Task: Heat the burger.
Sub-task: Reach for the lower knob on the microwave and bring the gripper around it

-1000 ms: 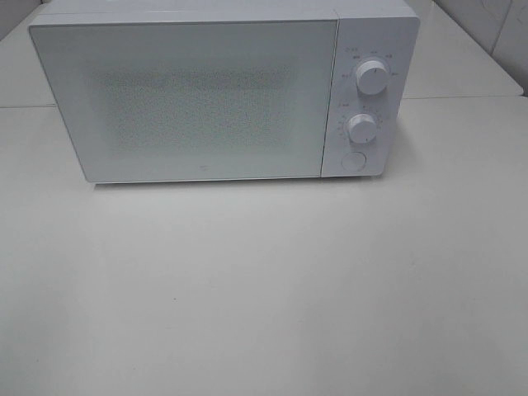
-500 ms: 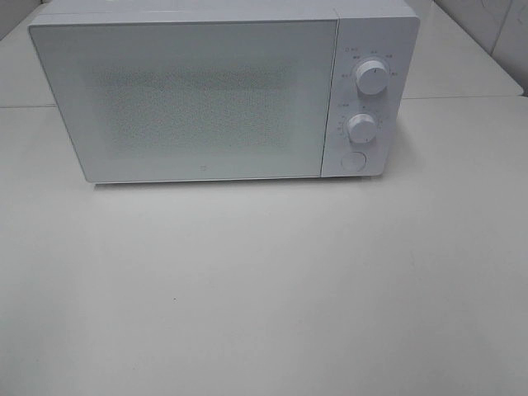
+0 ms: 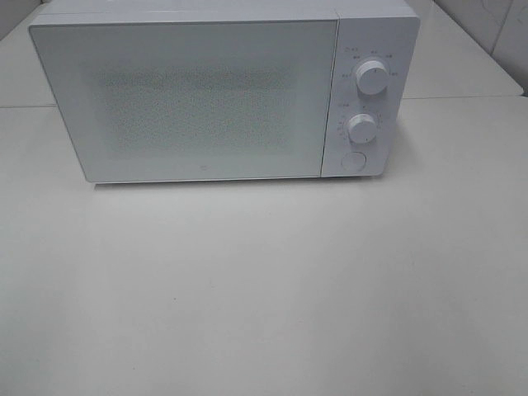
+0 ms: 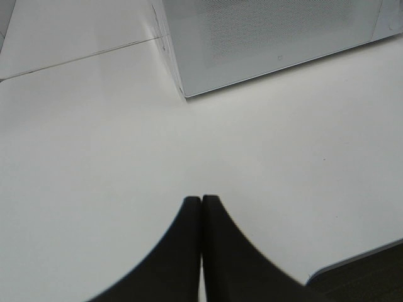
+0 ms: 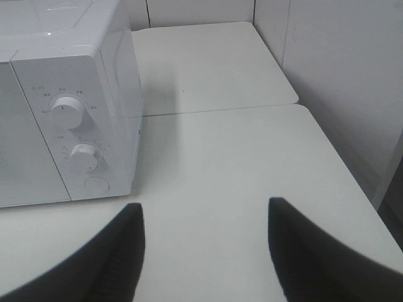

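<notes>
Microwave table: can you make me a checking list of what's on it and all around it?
Surface: white table, plain top, no marks seen.
Job's things: burger not seen in any view. The white microwave stands at the back of the table with its door shut. It has two knobs and a round button on its right panel.
Clutter: nothing seen.
End effectors: left end effector shut, holding nothing; right end effector open, holding nothing. Both are above the table, apart from the microwave.
Cables: nothing seen.
Surroundings: second white table behind; pale wall at the right.
</notes>
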{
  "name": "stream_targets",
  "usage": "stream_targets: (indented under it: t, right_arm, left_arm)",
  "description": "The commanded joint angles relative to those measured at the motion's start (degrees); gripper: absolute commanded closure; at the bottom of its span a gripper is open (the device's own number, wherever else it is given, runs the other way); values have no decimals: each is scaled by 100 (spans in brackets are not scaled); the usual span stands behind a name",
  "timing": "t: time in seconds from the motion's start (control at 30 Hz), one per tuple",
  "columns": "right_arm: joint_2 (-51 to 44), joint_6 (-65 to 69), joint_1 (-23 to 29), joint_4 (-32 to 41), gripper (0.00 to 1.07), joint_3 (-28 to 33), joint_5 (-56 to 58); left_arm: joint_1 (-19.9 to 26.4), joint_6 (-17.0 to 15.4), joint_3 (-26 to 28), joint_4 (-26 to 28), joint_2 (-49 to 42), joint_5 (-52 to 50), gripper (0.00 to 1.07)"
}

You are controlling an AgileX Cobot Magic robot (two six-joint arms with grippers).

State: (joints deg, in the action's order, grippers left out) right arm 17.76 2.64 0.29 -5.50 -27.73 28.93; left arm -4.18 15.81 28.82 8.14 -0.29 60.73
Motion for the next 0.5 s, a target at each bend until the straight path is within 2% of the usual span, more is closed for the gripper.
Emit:
stream_targets:
  t: [0.03,0.1,0.2,0.27,0.37,0.43,0.5]
  right_arm:
    - [286,-23,-23,6,51,17,-372]
    - [865,-17,-23,6,51,17,-842]
    - [1026,-17,-23,6,51,17,-980]
    - [1667,-17,-23,6,51,17,-1421]
    - [1856,-17,-23,11,51,17,-1593]
    - [2532,-11,-23,11,51,17,-2292]
    - [2716,-11,-23,11,51,17,-2481]
  left_arm:
    - [6,-17,23,23,-103,-120,106]
    - [6,-17,23,17,-103,-120,106]
    - [6,-17,23,17,-103,-120,106]
    - [6,-40,23,69,-103,-115,106]
    - [6,-40,6,109,-103,-109,106]
    - [6,-34,-17,212,-103,-80,106]
    - [6,-34,-17,212,-103,-80,106]
